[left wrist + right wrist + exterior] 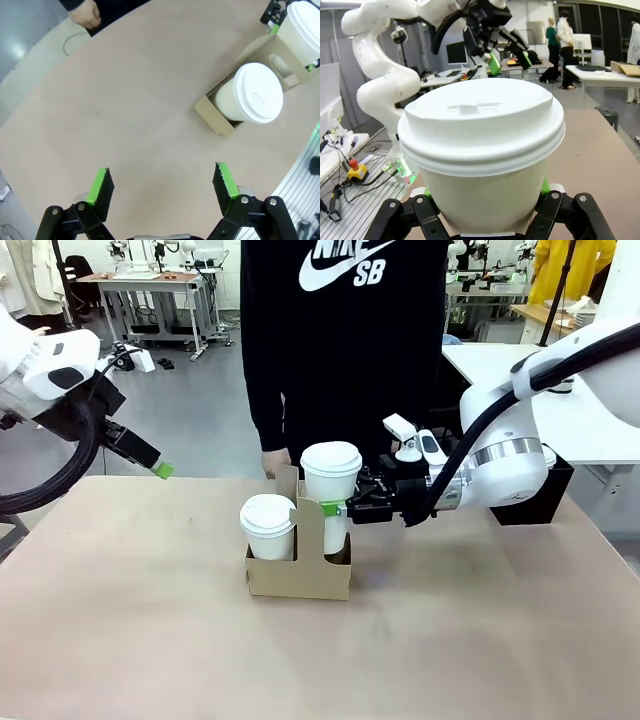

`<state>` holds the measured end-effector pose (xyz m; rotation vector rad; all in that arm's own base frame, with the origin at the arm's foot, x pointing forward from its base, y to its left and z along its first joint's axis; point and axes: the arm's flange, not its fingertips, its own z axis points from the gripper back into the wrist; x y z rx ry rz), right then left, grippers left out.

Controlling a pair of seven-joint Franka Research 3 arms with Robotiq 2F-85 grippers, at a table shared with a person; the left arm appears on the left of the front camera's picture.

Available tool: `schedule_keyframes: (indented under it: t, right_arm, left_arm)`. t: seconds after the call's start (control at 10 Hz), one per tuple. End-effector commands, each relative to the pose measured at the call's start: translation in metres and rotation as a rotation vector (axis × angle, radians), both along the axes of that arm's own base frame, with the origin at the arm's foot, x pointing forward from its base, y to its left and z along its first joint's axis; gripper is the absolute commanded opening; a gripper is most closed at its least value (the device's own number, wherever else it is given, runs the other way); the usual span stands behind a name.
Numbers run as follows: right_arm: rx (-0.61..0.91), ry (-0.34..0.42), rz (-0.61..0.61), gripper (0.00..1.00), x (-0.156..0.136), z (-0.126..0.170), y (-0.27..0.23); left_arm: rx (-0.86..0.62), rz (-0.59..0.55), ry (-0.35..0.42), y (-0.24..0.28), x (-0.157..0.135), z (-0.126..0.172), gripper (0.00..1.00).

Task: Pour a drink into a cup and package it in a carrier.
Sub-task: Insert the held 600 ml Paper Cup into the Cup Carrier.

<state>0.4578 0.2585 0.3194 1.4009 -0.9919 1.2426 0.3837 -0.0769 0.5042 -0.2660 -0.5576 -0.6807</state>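
Observation:
The brown carrier [300,578] stands mid-table, with its handle panel upright. A short lidded white cup [268,528] sits in its left slot. The taller white cup [331,480], lidded, is held raised, its lower part in the right slot, with my right gripper [338,508] shut on its side; it does not yet rest on the bottom. The drink is hidden under the lid. In the right wrist view the cup [480,150] sits between the fingers [547,200]. My left gripper [160,470] hangs open, up at the far left; its view shows its spread jaws [162,180], the carrier [212,112] and the cup [302,30].
A person in black stands at the table's far edge, one hand [275,462] just behind the carrier. A black box [535,495] sits at the back right behind my right arm. Bare tabletop [150,640] stretches left of and in front of the carrier.

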Motion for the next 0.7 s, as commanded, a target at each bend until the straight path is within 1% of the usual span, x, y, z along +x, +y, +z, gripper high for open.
schedule_keyframes:
  t: [0.0,0.3,0.6]
  right_arm:
    - [0.002,-0.021,0.044,0.80,0.007,-0.005,0.003]
    - [-0.030,-0.007,0.068,0.80,0.011,-0.023,0.000]
    - [-0.050,-0.012,0.129,0.80,0.013,-0.041,0.004]
  left_arm:
    - [0.012,0.008,0.001,0.000,-0.001,0.002,1.00]
    - [0.012,0.008,0.001,0.000,-0.001,0.002,1.00]
    - [0.012,0.008,0.001,0.000,-0.001,0.002,1.00]
